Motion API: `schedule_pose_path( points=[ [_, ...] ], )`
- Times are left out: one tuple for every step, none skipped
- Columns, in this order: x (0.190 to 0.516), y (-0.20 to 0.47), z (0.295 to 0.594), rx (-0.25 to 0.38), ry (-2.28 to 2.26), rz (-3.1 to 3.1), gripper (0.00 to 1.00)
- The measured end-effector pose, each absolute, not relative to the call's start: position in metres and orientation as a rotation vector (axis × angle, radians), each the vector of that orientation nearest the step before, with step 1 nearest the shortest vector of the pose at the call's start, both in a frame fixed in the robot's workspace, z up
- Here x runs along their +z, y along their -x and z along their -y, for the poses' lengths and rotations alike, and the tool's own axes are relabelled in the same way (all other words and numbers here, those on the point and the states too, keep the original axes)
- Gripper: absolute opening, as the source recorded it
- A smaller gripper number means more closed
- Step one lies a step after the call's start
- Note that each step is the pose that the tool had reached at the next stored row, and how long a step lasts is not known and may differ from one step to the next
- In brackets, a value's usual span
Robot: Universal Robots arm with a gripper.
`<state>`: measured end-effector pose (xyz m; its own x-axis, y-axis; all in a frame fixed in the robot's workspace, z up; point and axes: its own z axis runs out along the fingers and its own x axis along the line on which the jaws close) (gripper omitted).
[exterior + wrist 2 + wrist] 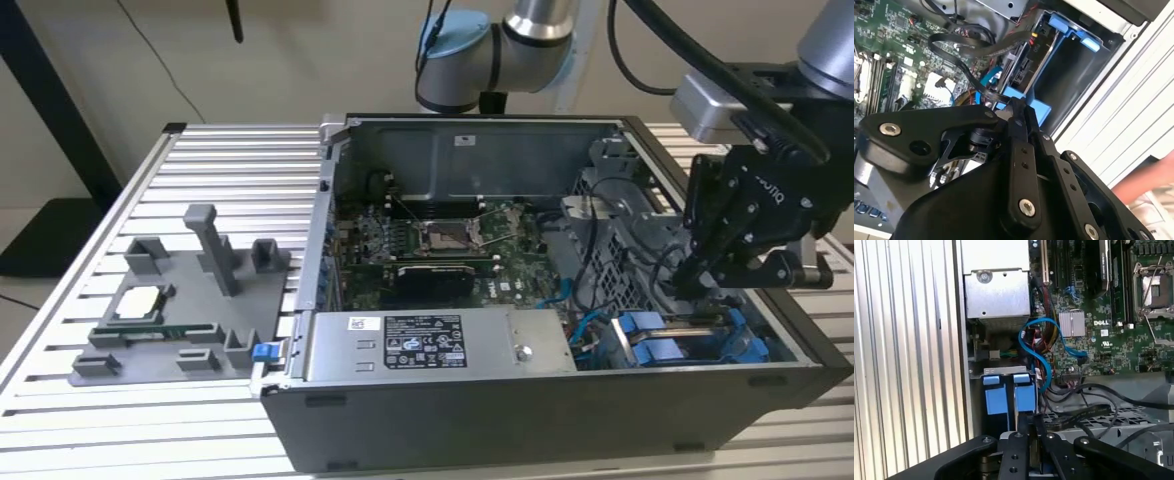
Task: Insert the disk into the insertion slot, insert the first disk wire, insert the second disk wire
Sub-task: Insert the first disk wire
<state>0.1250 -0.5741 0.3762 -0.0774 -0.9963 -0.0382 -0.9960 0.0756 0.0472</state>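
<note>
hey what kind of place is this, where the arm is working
Probably a robotics lab or test bench: an open computer case sits on a slotted aluminium table beside a grey parts fixture, with the gripper inside the case.

White printed label (422, 343) on power supply (534, 335), small print illegible, white lettering (1102, 323) on motherboard (1114, 347)
</note>
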Motion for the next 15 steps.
schedule_pose_path(
  points=[
    [0.3756,-0.1250,0.5740,-0.093,-2.138,2.295,0.00],
    [0.3756,-0.1249,0.5740,-0.093,-2.140,2.293,0.00],
    [0.3757,-0.1249,0.5739,-0.093,-2.140,2.293,0.00],
    [0.3757,-0.1249,0.5740,-0.092,-2.140,2.293,0.00],
    [0.3757,-0.1249,0.5740,-0.092,-2.140,2.293,0.00],
    [0.3752,-0.1249,0.5739,-0.090,-2.141,2.293,0.00],
    [0.3745,-0.1248,0.5739,-0.085,-2.144,2.296,0.00],
    [0.3738,-0.1248,0.5739,-0.079,-2.147,2.298,0.00],
    [0.3731,-0.1249,0.5738,-0.073,-2.151,2.301,0.00],
    [0.3723,-0.1249,0.5737,-0.066,-2.155,2.305,0.00],
    [0.3716,-0.1249,0.5736,-0.058,-2.159,2.308,0.00],
    [0.3711,-0.1249,0.5735,-0.051,-2.163,2.312,0.00],
    [0.3705,-0.1249,0.5733,-0.044,-2.167,2.315,0.00],
    [0.3698,-0.1249,0.5731,-0.038,-2.170,2.317,0.00],
    [0.3689,-0.1249,0.5727,-0.034,-2.172,2.320,0.00]
  ],
)
